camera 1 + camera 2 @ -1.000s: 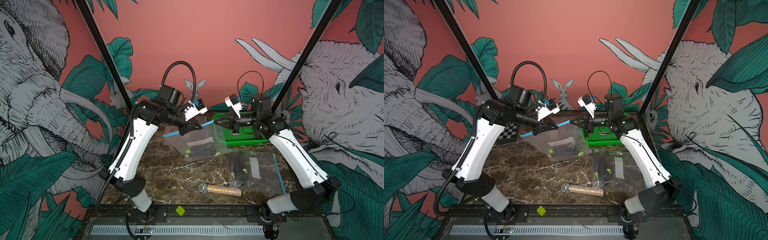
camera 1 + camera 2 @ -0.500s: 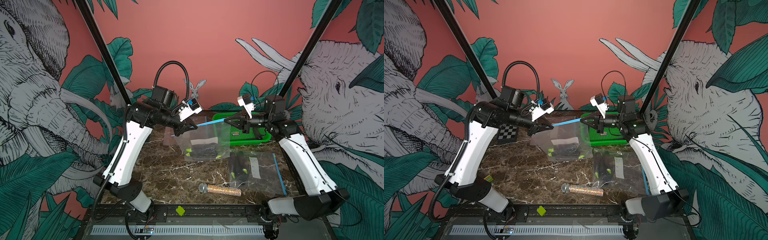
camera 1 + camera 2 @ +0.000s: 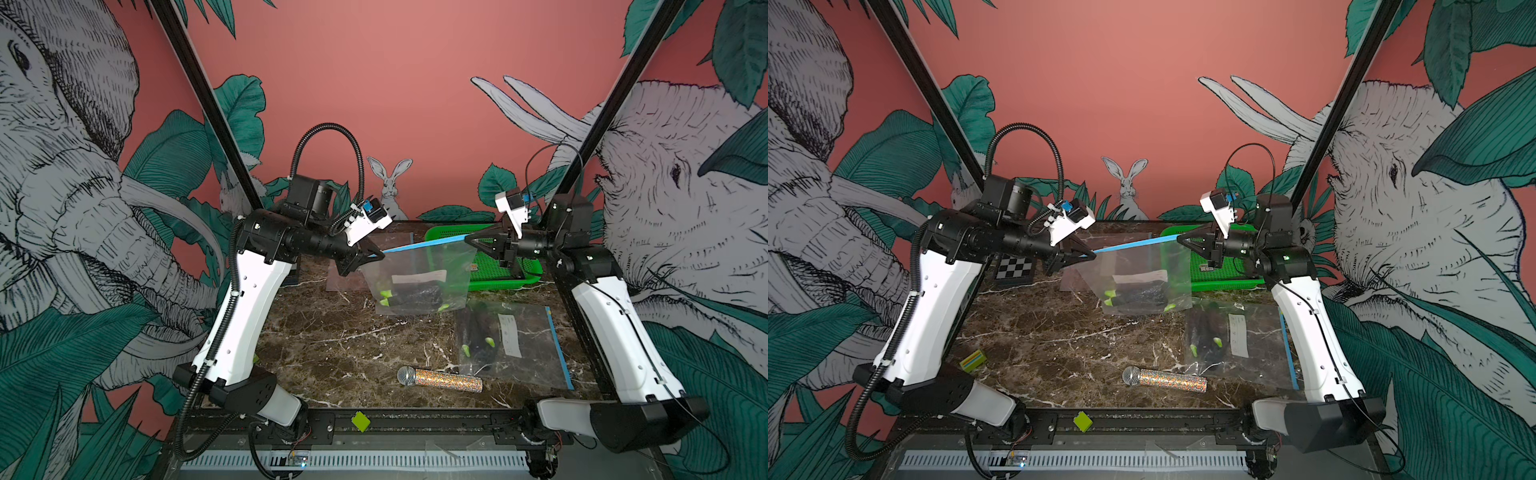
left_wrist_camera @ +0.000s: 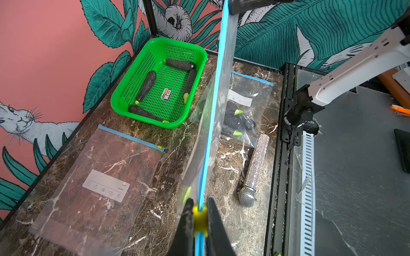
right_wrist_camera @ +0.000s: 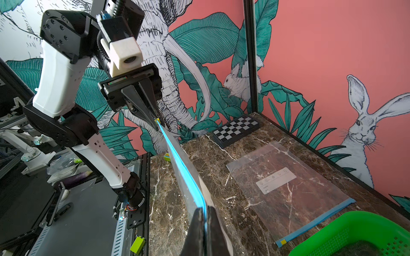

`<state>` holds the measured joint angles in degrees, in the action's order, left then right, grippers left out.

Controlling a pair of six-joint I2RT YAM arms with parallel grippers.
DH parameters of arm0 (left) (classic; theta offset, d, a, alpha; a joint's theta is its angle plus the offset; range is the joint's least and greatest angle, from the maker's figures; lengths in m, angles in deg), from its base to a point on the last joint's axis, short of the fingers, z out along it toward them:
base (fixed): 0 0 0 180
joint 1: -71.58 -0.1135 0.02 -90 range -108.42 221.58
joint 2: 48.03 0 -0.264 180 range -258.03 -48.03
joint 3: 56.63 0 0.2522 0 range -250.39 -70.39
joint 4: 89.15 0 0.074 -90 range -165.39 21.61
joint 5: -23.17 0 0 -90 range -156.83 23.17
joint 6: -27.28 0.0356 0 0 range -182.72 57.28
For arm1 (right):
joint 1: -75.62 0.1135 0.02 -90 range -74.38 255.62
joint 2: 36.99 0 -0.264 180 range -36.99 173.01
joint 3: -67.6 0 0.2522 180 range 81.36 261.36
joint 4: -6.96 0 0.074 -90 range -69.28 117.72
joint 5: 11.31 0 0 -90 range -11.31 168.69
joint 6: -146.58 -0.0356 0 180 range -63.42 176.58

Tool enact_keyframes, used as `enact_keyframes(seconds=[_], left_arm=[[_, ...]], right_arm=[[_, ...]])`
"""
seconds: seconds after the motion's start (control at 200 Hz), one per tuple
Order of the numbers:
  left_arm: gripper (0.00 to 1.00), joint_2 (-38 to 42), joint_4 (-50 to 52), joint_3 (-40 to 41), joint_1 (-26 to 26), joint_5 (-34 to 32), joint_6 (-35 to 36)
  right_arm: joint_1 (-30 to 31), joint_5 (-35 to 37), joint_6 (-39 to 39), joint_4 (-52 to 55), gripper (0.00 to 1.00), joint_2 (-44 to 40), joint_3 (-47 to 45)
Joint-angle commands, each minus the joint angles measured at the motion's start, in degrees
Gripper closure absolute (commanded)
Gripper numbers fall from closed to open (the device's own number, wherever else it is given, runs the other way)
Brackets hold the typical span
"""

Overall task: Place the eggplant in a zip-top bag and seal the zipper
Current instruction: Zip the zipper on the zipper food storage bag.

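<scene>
A clear zip-top bag (image 3: 415, 278) hangs in the air above the back of the table in both top views (image 3: 1142, 282). Dark eggplants (image 3: 415, 296) with green stems lie in its bottom. Its blue zipper (image 3: 424, 245) is stretched taut between my two grippers. My left gripper (image 4: 199, 210) is shut on the yellow slider (image 4: 199, 218) at one end of the zipper. At the other end, my right gripper (image 5: 205, 210) is shut on the zipper's blue edge. In a top view the left gripper (image 3: 380, 255) and right gripper (image 3: 467, 238) face each other.
A green basket (image 3: 511, 283) holding several eggplants stands at the back right. A second bag (image 3: 511, 345) with eggplants lies front right. An empty bag (image 4: 99, 184) lies flat at the back. A glitter microphone (image 3: 440, 378), a checkerboard (image 3: 1014, 268) and a small block (image 3: 973, 360) sit on the table.
The two grippers have drawn apart, left gripper leftward and right gripper rightward. The blue zipper between them has grown longer and now runs taut.
</scene>
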<state>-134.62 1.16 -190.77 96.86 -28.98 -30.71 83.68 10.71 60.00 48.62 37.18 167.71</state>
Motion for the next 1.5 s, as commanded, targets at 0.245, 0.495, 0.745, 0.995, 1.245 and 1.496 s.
enact_keyframes(seconds=[0.245, 0.495, 0.745, 0.995, 1.245, 1.496], left_arm=[[0.93, 2.5, 4.3, 0.6, -1.5, -2.1, 1.5], [0.93, 2.5, 4.6, 0.7, -1.5, -2.6, 1.5], [0.93, 3.0, 4.8, 1.1, -1.5, -2.9, 0.7], [0.95, 6.4, -2.0, 7.2, -1.5, -7.4, -6.9], [1.0, 11.9, -9.3, 18.7, -1.6, -13.4, -23.7], [1.0, 20.8, -8.7, 27.1, -1.5, -27.8, -39.8]], right_arm=[[-3.5, 1.5, 1.0, -0.3, 1.0, -2.0, 0.1], [-3.9, 1.8, 1.3, 0.2, 1.0, -1.8, 1.0], [-3.9, 3.7, 3.0, 2.2, 1.0, -1.5, 2.1], [0.5, 5.8, 1.2, -0.8, 1.0, 0.1, 0.1], [10.0, 11.5, -0.8, -4.9, 0.98, 6.0, -0.6], [15.7, 15.4, -5.6, -10.8, 0.72, 14.5, 1.2]])
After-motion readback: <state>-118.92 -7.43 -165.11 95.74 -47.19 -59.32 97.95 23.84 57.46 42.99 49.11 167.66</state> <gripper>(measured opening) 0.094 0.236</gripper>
